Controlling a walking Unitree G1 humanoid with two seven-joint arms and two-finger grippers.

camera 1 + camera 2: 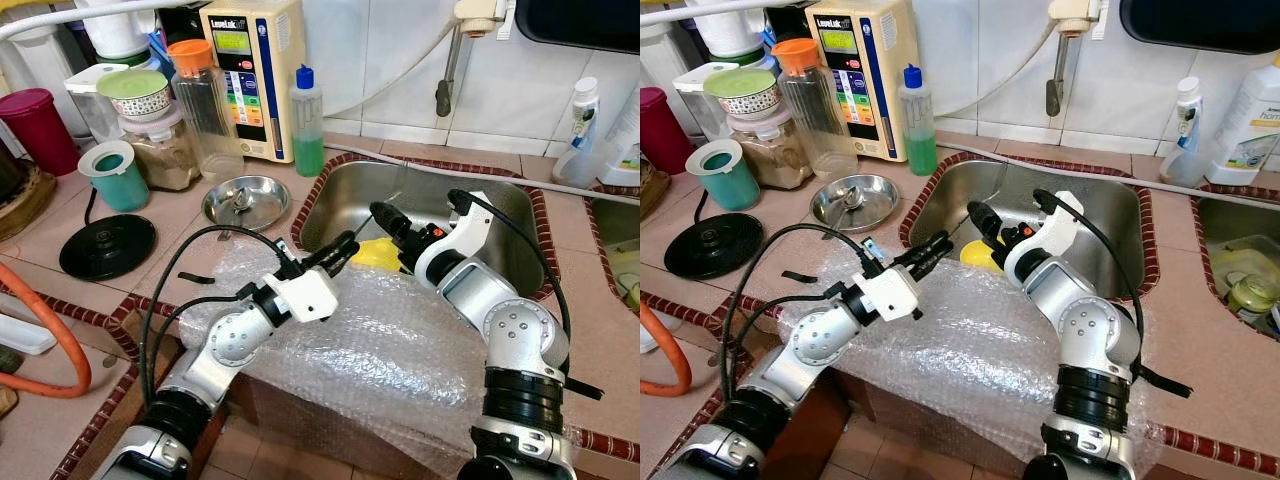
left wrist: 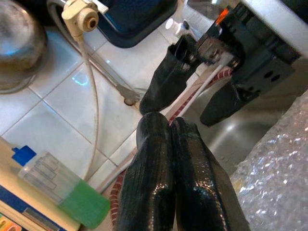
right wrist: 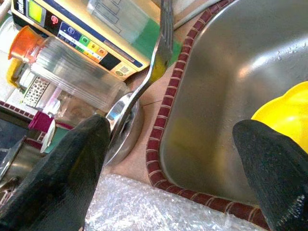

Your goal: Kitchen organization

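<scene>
A steel sink [image 1: 500,215] is set into the tiled counter, and a yellow object [image 1: 378,255] lies at its near left corner. My right gripper [image 1: 385,215] hangs over that corner, open wide [image 3: 173,130]. A slim metal utensil [image 3: 161,43] rests against one of its fingers [image 3: 72,159]; nothing sits between them. My left gripper [image 1: 340,252] is shut on the utensil, hovering just above the bubble wrap [image 1: 400,350] that drapes over the counter's front edge, its tip pointing at the right gripper.
Left of the sink sit a steel dish [image 1: 245,200] holding a spoon, a green soap bottle [image 1: 307,125], a water unit [image 1: 250,75], jars, a teal cup [image 1: 115,175] and a black lid [image 1: 107,245]. An orange hose [image 1: 50,340] curves at far left. Bottles [image 1: 580,130] stand at right.
</scene>
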